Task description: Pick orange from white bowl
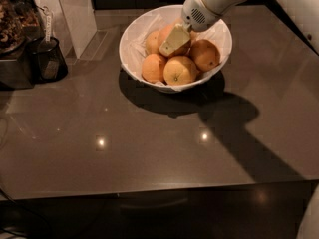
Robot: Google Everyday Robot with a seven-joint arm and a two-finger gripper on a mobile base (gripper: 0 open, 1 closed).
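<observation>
Dark glossy table (149, 148) bearing 1 white bowl (135, 40) near its far edge. The bowl holds 5 visible fruits: the orange (166, 33), deep in colour, lies at the centre on top, with 4 other oranges (179, 69) packed around it. 1 gripper (174, 41) reaches in from the upper right and lies against the central orange. Whether it is clenched cannot be told.

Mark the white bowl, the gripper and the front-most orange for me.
white bowl (130, 38): camera view, on its bare left inner wall.
gripper (173, 42): camera view, on its pale tip, low inside the white bowl.
front-most orange (179, 70): camera view, on the middle of its skin.
</observation>
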